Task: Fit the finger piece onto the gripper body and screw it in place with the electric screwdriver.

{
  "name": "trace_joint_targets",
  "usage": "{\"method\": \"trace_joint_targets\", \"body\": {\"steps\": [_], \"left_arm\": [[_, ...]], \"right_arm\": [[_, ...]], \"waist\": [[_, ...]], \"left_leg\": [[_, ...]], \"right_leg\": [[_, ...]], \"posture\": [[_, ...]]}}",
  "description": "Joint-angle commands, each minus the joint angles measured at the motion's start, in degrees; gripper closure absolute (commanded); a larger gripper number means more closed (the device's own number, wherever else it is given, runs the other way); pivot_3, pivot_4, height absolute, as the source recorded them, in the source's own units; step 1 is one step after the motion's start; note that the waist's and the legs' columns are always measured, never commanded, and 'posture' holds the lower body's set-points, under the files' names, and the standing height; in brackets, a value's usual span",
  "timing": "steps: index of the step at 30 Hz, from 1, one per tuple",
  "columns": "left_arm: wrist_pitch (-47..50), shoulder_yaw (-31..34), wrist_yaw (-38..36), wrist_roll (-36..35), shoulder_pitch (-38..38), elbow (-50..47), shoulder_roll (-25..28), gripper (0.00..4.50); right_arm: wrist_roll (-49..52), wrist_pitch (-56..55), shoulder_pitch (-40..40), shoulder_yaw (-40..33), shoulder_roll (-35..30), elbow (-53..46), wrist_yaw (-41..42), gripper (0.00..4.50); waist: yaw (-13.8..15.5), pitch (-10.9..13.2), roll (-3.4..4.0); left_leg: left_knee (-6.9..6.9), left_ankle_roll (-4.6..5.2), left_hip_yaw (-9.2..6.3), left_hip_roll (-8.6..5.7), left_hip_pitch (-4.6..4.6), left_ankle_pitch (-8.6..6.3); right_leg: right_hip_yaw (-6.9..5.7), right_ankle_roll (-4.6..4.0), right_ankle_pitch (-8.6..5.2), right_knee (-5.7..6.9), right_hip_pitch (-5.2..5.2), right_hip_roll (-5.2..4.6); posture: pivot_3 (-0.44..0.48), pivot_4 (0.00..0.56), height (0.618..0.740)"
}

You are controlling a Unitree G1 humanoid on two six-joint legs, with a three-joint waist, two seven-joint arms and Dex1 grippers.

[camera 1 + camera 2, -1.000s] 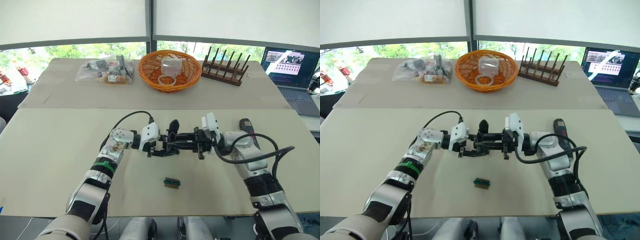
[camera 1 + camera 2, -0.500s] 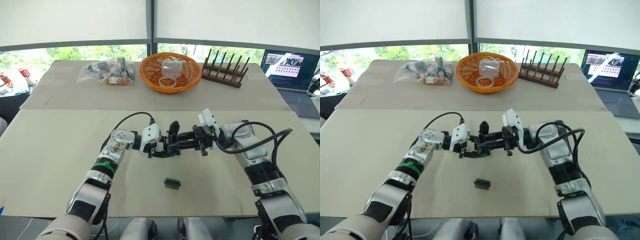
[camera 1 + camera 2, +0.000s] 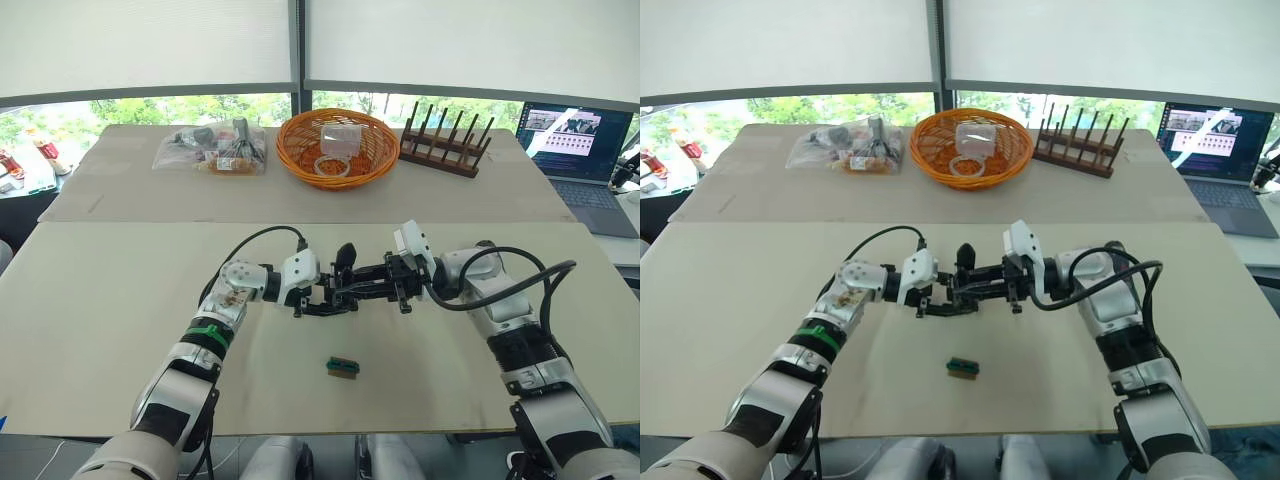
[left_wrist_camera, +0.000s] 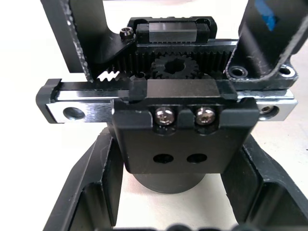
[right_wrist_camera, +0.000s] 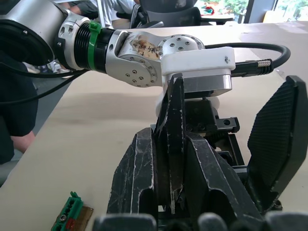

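Both grippers meet mid-table.
Left gripper [image 3: 318,300] clamps gripper body [image 4: 178,139]; right gripper [image 3: 362,284] pinches finger piece [image 5: 174,139] against it above the table [image 3: 120,300].

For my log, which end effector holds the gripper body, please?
The left end effector: it clamps the geared gripper body; the right end effector pinches the finger piece.

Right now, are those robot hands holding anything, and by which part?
Left gripper clamps the gripper body by its lower sides. Right gripper pinches the finger piece at its lower end.
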Motion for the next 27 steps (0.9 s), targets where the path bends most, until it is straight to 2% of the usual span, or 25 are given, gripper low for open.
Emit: {"method": "trace_joint_targets", "body": {"steps": [1, 7, 9, 12, 14, 18, 24, 26, 27], "left_arm": [[-0.23, 0.87, -0.47, -1.4, -0.3, -4.85, 0.73, 2.21], [0.3, 0.97, -0.16, -1.42, 0.2, -5.2, 0.93, 2.21], [0.11, 0.95, -0.01, -1.33, 0.16, -4.77, 0.76, 2.21], [-0.07, 0.9, 0.26, -1.26, -0.01, -4.2, 0.41, 2.21], [-0.21, 0.87, 0.34, -1.39, -0.12, -3.78, -0.03, 2.21], [-0.58, 0.79, 0.36, -1.4, -0.45, -2.81, -0.95, 2.21], [-0.85, 0.53, 1.71, -0.23, -1.16, 0.24, -1.51, 2.21], [-0.98, 0.53, 2.09, 0.21, -1.33, 1.36, -1.15, 1.18], [-1.2, 0.51, 1.84, 0.33, -1.09, 1.38, -0.61, 0.83]], "right_arm": [[-7.4, 0.44, 3.55, 4.42, -1.53, 5.53, 0.12, 4.14], [-3.6, 1.31, 3.41, 1.45, -0.48, -0.58, -1.41, 4.14], [-2.22, 1.8, 2.25, -0.2, -0.22, -3.5, -2.27, 3.1], [-1.43, 3.35, 0.76, -2.21, -0.48, -6.86, -3.74, 2.07], [-0.92, 5.72, -0.03, -3.63, -3.06, -10.56, -3.72, 1.37], [0.14, 11.06, 1.02, -6.21, -11.15, -17.93, -2.08, 1.35], [3.48, 17.89, 7.16, -15.04, -24.53, -26.47, -1.56, 1.35], [2.88, 21.27, 9.41, -18.16, -29.03, -26.9, -3.41, 1.35], [2.71, 23.78, 10.56, -19.46, -31.5, -26.93, -4.16, 1.35]], "waist": [[-0.01, 0.0, 0.0], [0.02, 0.0, 0.0], [-0.01, 0.0, 0.0], [-0.01, 0.05, 0.06], [0.04, 0.07, 0.1], [0.45, 0.12, 0.12], [0.98, 0.15, 0.08], [1.27, 0.15, 0.07], [1.42, 0.16, 0.07]], "left_leg": [[-0.03, 0.0, 0.0, 0.0, 0.0, 0.0], [-0.07, -0.01, 0.01, 0.0, -0.06, 0.0], [-0.07, -0.01, 0.02, 0.0, -0.16, 0.0], [-0.01, 0.0, 0.07, -0.01, -0.54, 0.02], [0.04, 0.0, 0.07, -0.01, -0.59, 0.03], [0.22, 0.03, 0.02, -0.02, -0.82, 0.01], [0.31, 0.15, 0.01, -0.02, -0.86, -0.07], [0.32, 0.14, 0.02, -0.02, -0.85, -0.08], [0.32, 0.16, 0.02, -0.02, -0.85, -0.1]], "right_leg": [[0.01, 0.0, 0.0, 0.0, -0.01, -0.01], [0.02, 0.0, 0.0, 0.0, -0.11, -0.01], [0.03, 0.0, 0.0, 0.0, -0.24, -0.01], [0.03, 0.0, 0.0, 0.03, -0.6, -0.01], [-0.03, -0.01, 0.0, 0.06, -0.62, 0.01], [-0.17, 0.0, 0.01, -0.01, -0.67, -0.05], [-0.2, 0.02, 0.01, -0.07, -0.63, -0.11], [-0.19, 0.02, 0.01, -0.07, -0.6, -0.15], [-0.2, 0.02, 0.01, -0.07, -0.6, -0.18]], "posture": [[0.0, 0.15, 0.74], [0.0, 0.15, 0.74], [0.0, 0.15, 0.74], [0.0, 0.15, 0.74], [0.0, 0.15, 0.74], [0.0, 0.15, 0.74], [0.0, 0.15, 0.74], [0.0, 0.15, 0.74], [0.0, 0.15, 0.74]]}}
